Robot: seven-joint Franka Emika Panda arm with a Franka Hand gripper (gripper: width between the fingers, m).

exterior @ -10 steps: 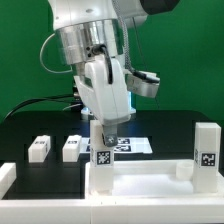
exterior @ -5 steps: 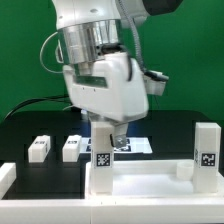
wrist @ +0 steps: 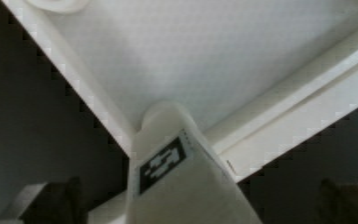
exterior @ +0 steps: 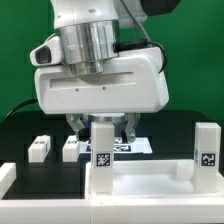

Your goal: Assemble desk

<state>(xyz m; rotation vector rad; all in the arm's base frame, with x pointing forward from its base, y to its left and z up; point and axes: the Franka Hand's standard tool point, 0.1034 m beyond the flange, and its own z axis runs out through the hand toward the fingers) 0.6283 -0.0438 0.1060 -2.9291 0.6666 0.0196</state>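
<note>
The desk panel lies white and flat at the front. One leg stands upright on its near corner at the exterior view's left, tag facing the camera. A second leg stands on the corner at the exterior view's right. Two loose legs lie on the black table. My gripper hangs over the first leg, open, one finger on each side of its top. In the wrist view the leg rises between the dark fingers, with gaps on both sides, above the panel.
The marker board lies on the black table behind the first leg. A white block sits at the exterior view's left edge. A green backdrop and dark cables are behind.
The hand has turned about an eighth of a turn around its vertical axis and now faces the camera broadside. The leg below it shows the same tag face and has not moved.
</note>
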